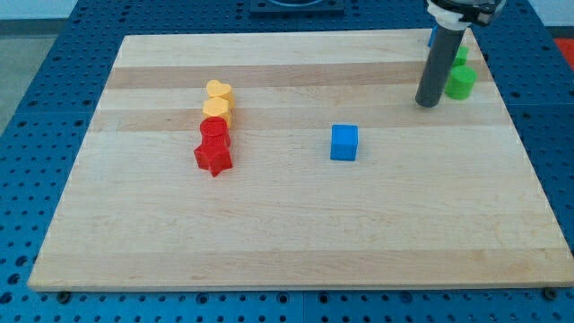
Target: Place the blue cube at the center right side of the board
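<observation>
The blue cube (343,142) sits a little right of the frame's centre, alone on open wood, well apart from every other block. Its goal, the middle of the board's right edge, lies off to the right at about the same height in the frame, so the push should run almost straight toward the right.

To do that well, my tip (429,104) has to get round to the cube's left face first. It now stands in the upper right of the frame, above and to the right of the cube, so I judge the safest route passes above the cube and drops in on its left, without clipping it on the way. Contact should land mid-face, or the cube may spin and drift off line. The push should stop short of the bench (296,251) edge.

The rod stands nearly upright, the arm's body cut off at the top of the frame. Just right of the tip is a green block (461,82), shape unclear, with another green piece and a blue piece half hidden behind the rod.

There are no jaws on this arm, only the rod.
</observation>
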You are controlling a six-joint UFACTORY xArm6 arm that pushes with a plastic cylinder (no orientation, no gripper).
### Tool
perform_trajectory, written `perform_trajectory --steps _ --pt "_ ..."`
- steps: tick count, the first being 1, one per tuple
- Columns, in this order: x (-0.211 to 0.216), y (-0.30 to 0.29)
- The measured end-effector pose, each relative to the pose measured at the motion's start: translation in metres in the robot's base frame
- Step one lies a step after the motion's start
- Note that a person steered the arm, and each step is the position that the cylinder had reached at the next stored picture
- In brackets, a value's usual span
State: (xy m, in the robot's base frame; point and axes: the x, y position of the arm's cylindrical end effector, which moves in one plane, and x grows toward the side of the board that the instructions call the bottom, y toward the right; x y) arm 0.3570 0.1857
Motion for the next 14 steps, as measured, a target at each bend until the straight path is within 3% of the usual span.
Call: perform_trajectory --steps 2,3,7,10,14 --pt "-0.021 -0.013" --pt "-0.022 -0.055" --pt "0.053 -0.195" --pt "0.089 -0.16" --pt "0.087 -0.057"
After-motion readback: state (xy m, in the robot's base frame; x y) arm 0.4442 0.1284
